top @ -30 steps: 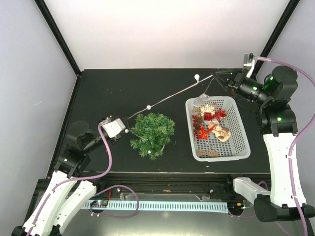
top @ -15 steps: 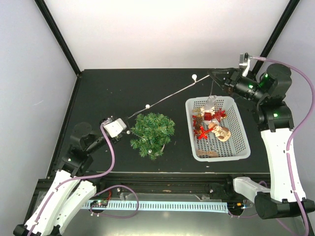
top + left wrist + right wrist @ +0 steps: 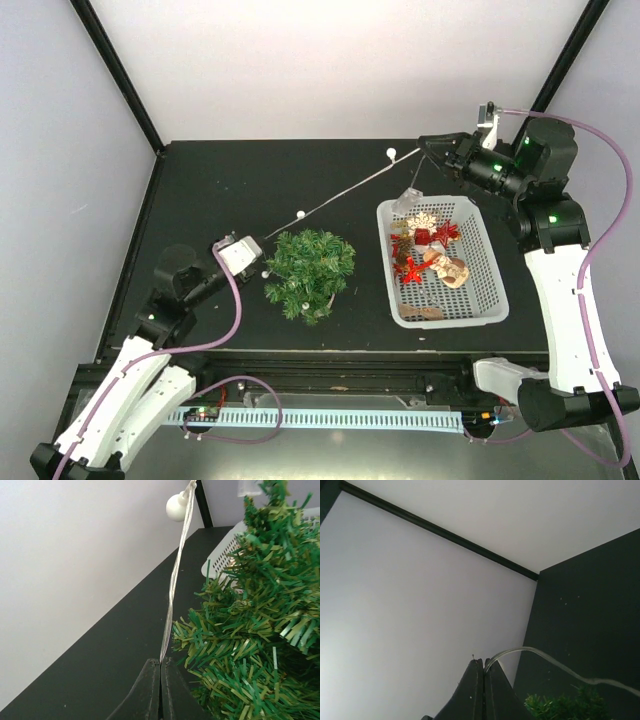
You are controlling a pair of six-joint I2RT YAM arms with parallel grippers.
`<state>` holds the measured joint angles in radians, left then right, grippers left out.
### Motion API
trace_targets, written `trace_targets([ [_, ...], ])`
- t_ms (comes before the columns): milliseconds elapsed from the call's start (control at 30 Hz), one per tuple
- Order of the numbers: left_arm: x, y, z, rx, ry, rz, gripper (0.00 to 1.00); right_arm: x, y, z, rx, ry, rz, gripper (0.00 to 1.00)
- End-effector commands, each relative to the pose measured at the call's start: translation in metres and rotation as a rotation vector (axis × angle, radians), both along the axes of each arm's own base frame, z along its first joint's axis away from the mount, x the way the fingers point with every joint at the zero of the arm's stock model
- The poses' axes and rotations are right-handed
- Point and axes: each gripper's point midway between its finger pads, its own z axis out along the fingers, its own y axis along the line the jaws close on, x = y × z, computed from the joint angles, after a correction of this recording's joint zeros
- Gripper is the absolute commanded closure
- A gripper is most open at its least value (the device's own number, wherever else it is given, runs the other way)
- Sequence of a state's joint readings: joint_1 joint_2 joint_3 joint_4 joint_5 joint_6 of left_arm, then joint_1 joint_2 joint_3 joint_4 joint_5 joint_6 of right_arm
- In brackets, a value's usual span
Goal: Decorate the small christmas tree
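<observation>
The small christmas tree [image 3: 310, 268] stands left of centre on the black table, bushy and dark green. It fills the right side of the left wrist view [image 3: 250, 630] and peeks in low in the right wrist view [image 3: 565, 707]. A thin clear string [image 3: 345, 187] with white beads runs taut between both grippers, above the table. My left gripper [image 3: 262, 245] is shut on one end [image 3: 175, 580] right beside the tree's left edge. My right gripper [image 3: 424, 143], raised at the back right, is shut on the other end [image 3: 545, 657]. A small clear piece [image 3: 409, 201] dangles below it over the basket.
A white mesh basket [image 3: 495, 290] right of the tree holds red stars, a snowflake and wooden ornaments. Its corner shows behind the tree [image 3: 225, 550]. White walls and black frame posts close in the table at the back and sides.
The right gripper has swung left and a little farther back with the string. The left gripper has crept closer to the tree. The string stays stretched.
</observation>
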<state>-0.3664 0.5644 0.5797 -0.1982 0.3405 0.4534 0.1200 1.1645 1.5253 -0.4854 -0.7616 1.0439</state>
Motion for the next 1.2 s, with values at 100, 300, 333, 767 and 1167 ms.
trace_targets([
  [100,0.021,0.01,-0.03,0.03,0.095,0.095,0.98,0.011,-0.019,0.015,-0.091,-0.112,-0.145,0.99],
  [300,0.029,0.004,-0.03,0.025,0.099,0.082,0.98,0.014,-0.02,0.004,-0.138,-0.101,-0.156,0.99],
  [333,0.03,0.003,-0.029,0.022,0.097,0.078,0.98,0.014,-0.02,0.001,-0.145,-0.097,-0.158,0.99],
  [767,0.044,-0.01,-0.02,0.012,0.081,0.031,0.99,0.014,-0.019,-0.023,-0.238,-0.056,-0.174,0.99],
  [1167,0.055,-0.014,-0.013,0.012,0.078,0.03,0.98,0.005,-0.024,-0.039,-0.331,-0.04,-0.201,0.99],
])
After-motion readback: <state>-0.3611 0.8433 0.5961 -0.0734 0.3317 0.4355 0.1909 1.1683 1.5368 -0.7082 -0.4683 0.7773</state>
